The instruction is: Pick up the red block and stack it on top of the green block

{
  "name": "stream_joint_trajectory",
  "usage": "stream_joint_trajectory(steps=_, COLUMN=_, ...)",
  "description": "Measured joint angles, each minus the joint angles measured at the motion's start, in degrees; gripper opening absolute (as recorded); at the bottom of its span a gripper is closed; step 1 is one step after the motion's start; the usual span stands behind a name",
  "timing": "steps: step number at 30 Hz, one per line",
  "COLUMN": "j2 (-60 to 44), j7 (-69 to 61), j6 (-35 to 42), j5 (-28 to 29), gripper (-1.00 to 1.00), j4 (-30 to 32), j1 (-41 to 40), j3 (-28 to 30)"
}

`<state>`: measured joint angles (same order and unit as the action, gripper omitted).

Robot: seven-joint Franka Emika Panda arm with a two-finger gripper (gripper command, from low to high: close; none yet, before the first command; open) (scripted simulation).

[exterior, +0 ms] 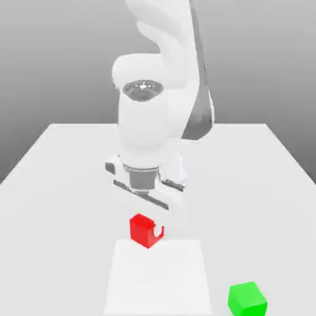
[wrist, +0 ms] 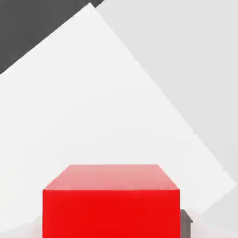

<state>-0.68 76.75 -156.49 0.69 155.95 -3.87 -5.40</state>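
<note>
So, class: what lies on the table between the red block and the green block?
A flat white square: in the exterior view, it separates the red block, held by the end effector, from the green block.

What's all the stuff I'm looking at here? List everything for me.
red block: one, bright red, between the end effector's fingers, near the table's middle.
green block: one, bright green, on the table toward the exterior view's lower right, apart from the red block.
white square: one, flat, on the table between the red block and the green block.
table: one, white, under everything.
arm: one, white with grey parts, reaching down over the table.
end effector: one, white, shut on the red block.
</note>
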Motion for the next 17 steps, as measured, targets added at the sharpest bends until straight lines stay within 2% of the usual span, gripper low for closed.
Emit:
stream_joint_trajectory(steps=9, j2=-9.57, j7=-9.36, j6=9.26, j5=3.37, gripper=-1.0, j4=-18.64, j1=8.11, j3=-7.04)
stream_joint_trajectory(steps=13, j2=-16.84, j7=-8.46, j6=4.55, j5=6.47, gripper=-1.0, j4=-21.06, j1=10.4, j3=-6.01)
stream_joint_trajectory(steps=14, j2=-18.67, j7=-7.91, j6=2.91, j5=7.28, gripper=1.0, j4=-21.22, j1=10.9, j3=-5.45)
stream_joint_trajectory(steps=17, j2=-18.67, j7=-7.91, j6=2.91, j5=7.28, gripper=1.0, j4=-21.22, j1=10.9, j3=-5.45)
